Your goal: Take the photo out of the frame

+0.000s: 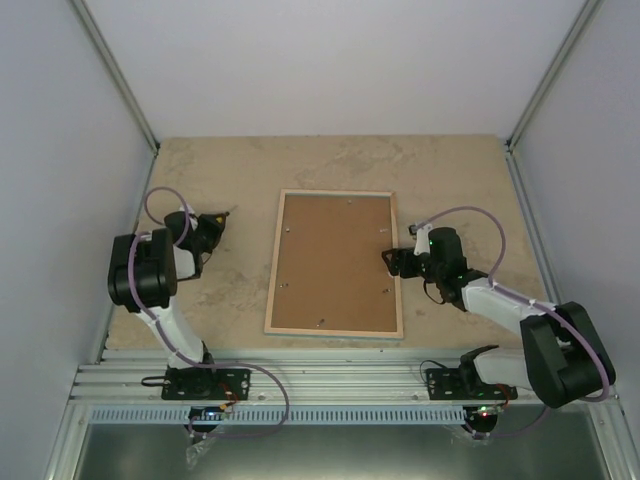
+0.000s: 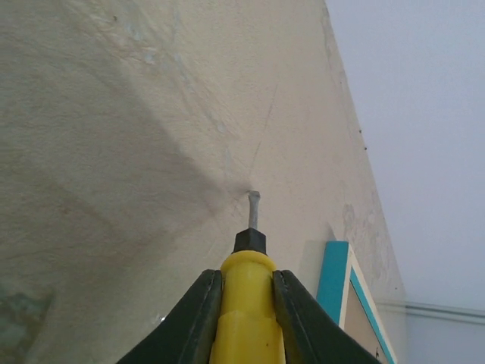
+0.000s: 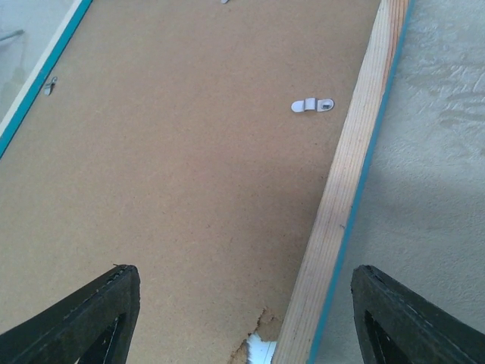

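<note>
The left arm (image 1: 145, 275) was folded high, the left gripper (image 1: 208, 225) clamped around a yellow screwdriver (image 2: 244, 303). The right arm (image 1: 510, 308) stretched low, the right gripper (image 3: 244, 277) spread wide.

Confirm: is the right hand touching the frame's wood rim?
Apart. Right wrist view: the open right hand straddles the rim of the frame, with a clear gap between the rim and both fingers.

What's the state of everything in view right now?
frame: face down on table
backing board: seated in frame, chipped by the right rim
photo: not visible
left gripper: shut on yellow tool, clear of frame
right gripper: open, straddling frame's right rim
</note>
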